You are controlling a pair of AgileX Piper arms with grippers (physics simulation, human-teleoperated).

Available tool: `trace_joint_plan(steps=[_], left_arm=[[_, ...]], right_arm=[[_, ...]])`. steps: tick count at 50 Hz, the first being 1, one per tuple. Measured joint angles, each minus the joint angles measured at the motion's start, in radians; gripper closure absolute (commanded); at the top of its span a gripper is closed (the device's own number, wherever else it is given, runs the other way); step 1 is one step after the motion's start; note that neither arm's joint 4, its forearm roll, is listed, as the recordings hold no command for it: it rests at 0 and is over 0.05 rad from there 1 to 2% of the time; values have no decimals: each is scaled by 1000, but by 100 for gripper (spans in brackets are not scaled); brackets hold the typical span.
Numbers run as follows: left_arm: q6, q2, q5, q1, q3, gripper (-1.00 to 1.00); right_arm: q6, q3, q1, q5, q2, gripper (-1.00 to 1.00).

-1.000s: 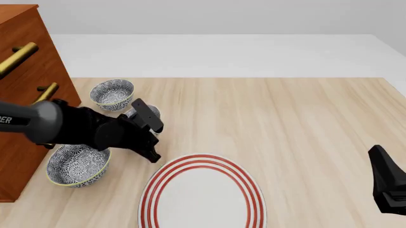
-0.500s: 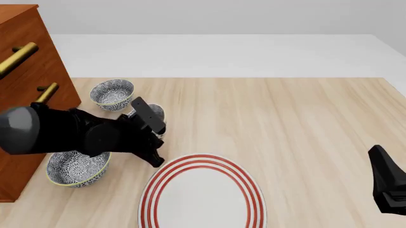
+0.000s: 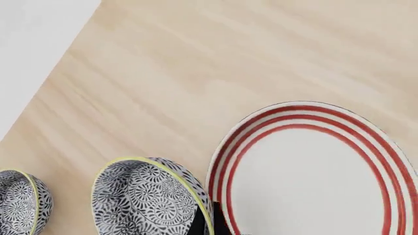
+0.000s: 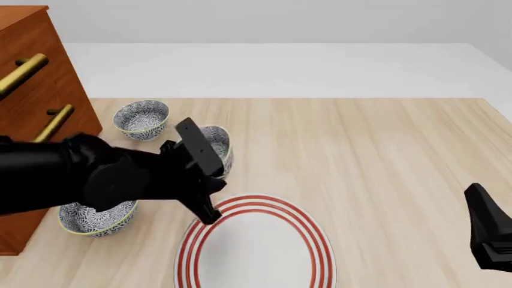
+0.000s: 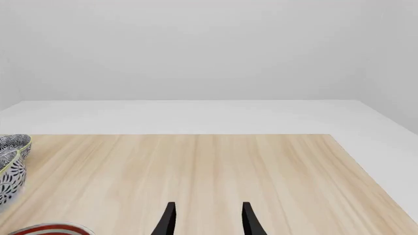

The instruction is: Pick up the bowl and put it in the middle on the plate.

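On the table (image 4: 384,156): the bowls sit in your left half and the plate straddles the middle; the rest of the right half is bare wood
Cabinet (image 4: 32,90): stands at the far left edge, well clear of the coming move
Plate (image 4: 254,246): lies flat at the near edge, about centre, with its red rings facing up; in the left wrist view (image 3: 313,181) its white middle is open
Left arm (image 4: 72,177): reaches in from the left and is by far the nearer arm; judge this move as its job alone
Bowl (image 4: 217,147): held up off the table at the tip of the left gripper (image 4: 200,165), tilted on its side, just beyond the plate's far-left rim; in the left wrist view (image 3: 147,200) it hangs right beside the plate's rim, not yet over the white centre
Left grip: one dark finger (image 3: 199,223) shows against the bowl's yellow rim, so you have it pinched by the wall; the second finger is hidden
Key relation: the plate's middle lies toward you and to the right of the bowl, so carry it that way, level it, then lower
Other bowls: one (image 4: 142,118) is at the far left near the cabinet, another (image 4: 95,217) is near the left edge, partly under your arm; leave both alone
Right gripper (image 5: 206,220): parked at the near right corner, fingers apart and holding nothing, well away from the plate
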Motion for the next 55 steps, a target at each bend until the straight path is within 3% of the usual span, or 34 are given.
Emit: trace_joint_plan(steps=[29,55], left_arm=[[4,-89,137,-187,0,100],[-22,-13,194,-341,-24,100]], right_arm=[[0,-2,0,4,-2,-100],[0,-2,0,4,-2,-100]])
